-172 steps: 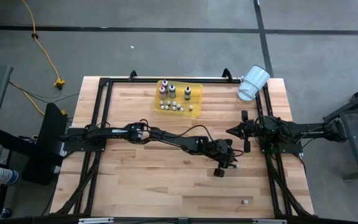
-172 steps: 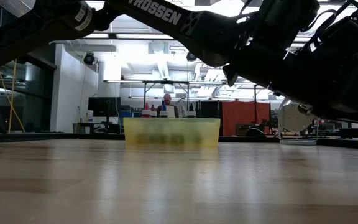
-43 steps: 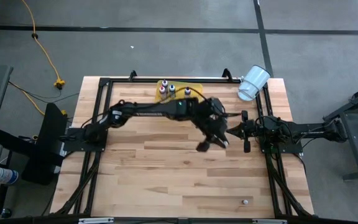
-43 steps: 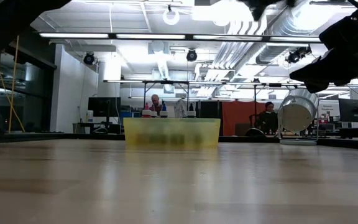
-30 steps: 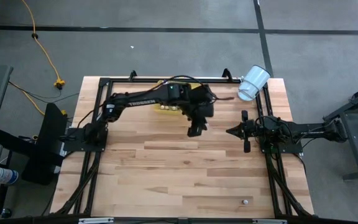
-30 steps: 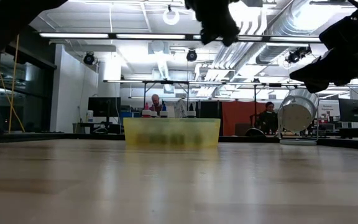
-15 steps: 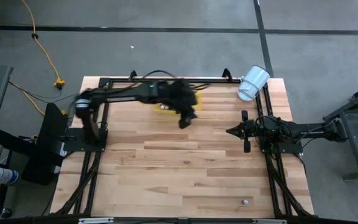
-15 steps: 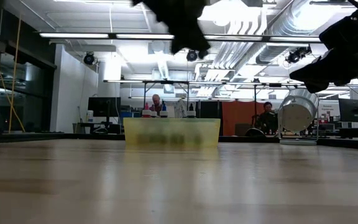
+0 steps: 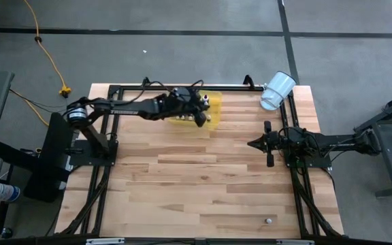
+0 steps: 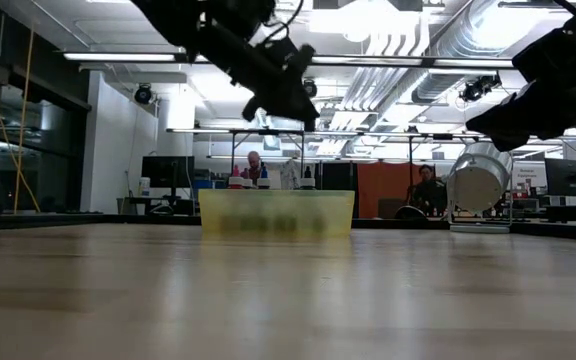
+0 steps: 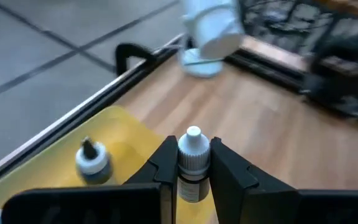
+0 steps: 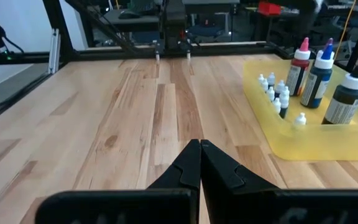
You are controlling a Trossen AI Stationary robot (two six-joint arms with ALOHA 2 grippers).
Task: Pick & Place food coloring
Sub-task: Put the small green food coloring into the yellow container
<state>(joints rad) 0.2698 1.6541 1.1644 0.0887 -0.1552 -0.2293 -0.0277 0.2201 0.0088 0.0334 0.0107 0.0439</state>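
My left gripper hangs over the yellow tray at the table's far edge, shut on one small food coloring bottle with a white cap. The tray holds taller red, blue and dark bottles and several tiny white ones, all standing on its floor. One more tiny bottle lies on the table near the front right corner. My right gripper waits shut at the table's right side. My left gripper pinches the bottle's body just under the white cap between its two fingers. The cap sticks out from between the fingertips. The bottle is lifted clear, above the tray's right end; how far back it reaches is hidden by the fingers.
A white plastic cup lies on its side at the far right corner, also in the left wrist view. A black frame rail runs along the far edge behind the tray. Bare wood fills the middle and front.
My left gripper has carried the bottle from the table's middle toward the far edge and a little left, rising until it hangs over the tray. It has tipped from pointing steeply down to a shallower slant. It has closed on the bottle.
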